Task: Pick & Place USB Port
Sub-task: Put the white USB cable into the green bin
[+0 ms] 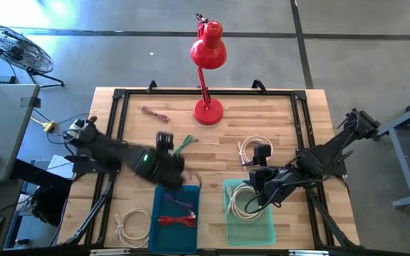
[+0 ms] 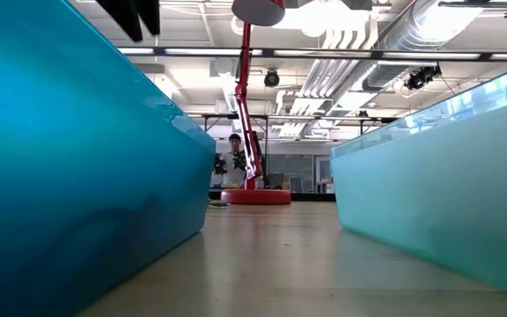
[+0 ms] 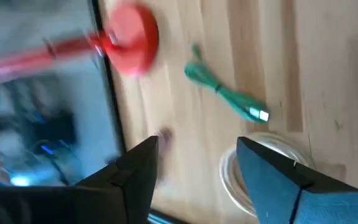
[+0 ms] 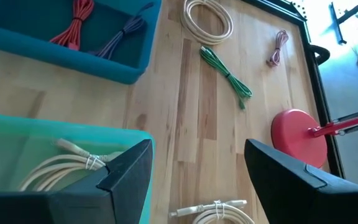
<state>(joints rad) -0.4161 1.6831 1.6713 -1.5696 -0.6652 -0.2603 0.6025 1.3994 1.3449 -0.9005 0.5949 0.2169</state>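
Several coiled cables are here. A green one (image 1: 184, 145) (image 3: 225, 93) (image 4: 225, 73) lies on the wood. A white one (image 1: 251, 148) lies beside the right arm, and another white one (image 1: 244, 200) (image 4: 61, 163) is inside the teal bin (image 1: 228, 213). Red and purple ones (image 1: 178, 217) (image 4: 98, 28) lie in the blue bin (image 1: 155, 227). My left gripper (image 1: 169, 169) (image 3: 197, 168) hovers open by the blue bin's far rim, blurred; a white coil (image 3: 232, 177) lies just past its fingertips. My right gripper (image 1: 253, 186) (image 4: 197, 168) hangs open above the teal bin's far rim.
A red desk lamp stands on its round base (image 1: 208, 111) (image 2: 255, 195) (image 4: 297, 137) at the far middle of the table. A pink cable (image 1: 155, 114) (image 4: 278, 48) lies far left. A white coil (image 1: 130, 224) (image 4: 209, 20) lies left of the blue bin. A black frame (image 1: 119, 96) edges the table.
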